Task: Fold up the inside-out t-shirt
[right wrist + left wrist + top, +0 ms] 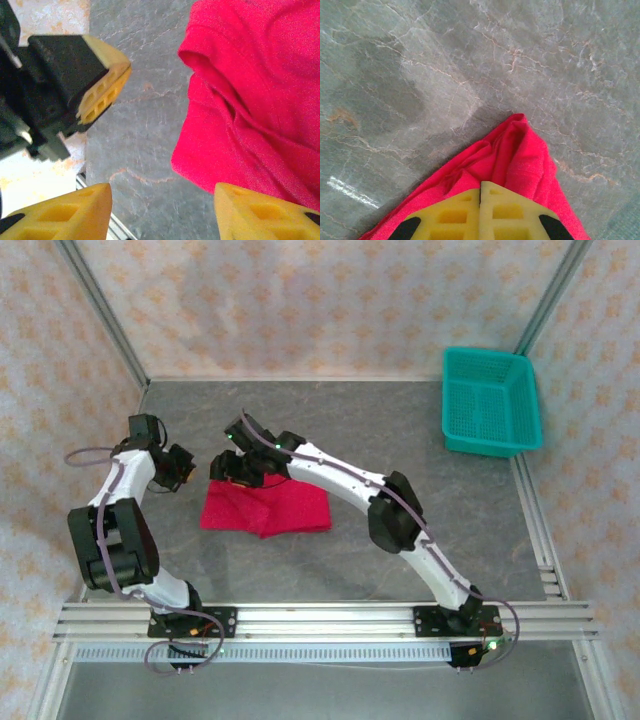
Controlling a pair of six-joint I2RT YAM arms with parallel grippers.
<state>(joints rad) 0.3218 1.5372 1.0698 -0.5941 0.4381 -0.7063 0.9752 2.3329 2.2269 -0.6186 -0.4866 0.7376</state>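
Observation:
The inside-out t-shirt (268, 508) lies as a bright red folded bundle on the grey table, left of the middle. My left gripper (185, 468) hovers just off its upper left corner. In the left wrist view its yellow fingers (480, 184) press together with nothing between them, and the t-shirt (520, 155) lies beneath them. My right gripper (222, 468) hangs over the same corner. Its jaws (162, 190) stand open above bare table and the edge of the t-shirt (250, 100). The left gripper (122, 67) also appears there, apart from the cloth.
A teal mesh basket (530, 400) stands at the back right of the table (420, 440). The two grippers are close together at the shirt's upper left. An aluminium rail (320, 620) runs along the near edge.

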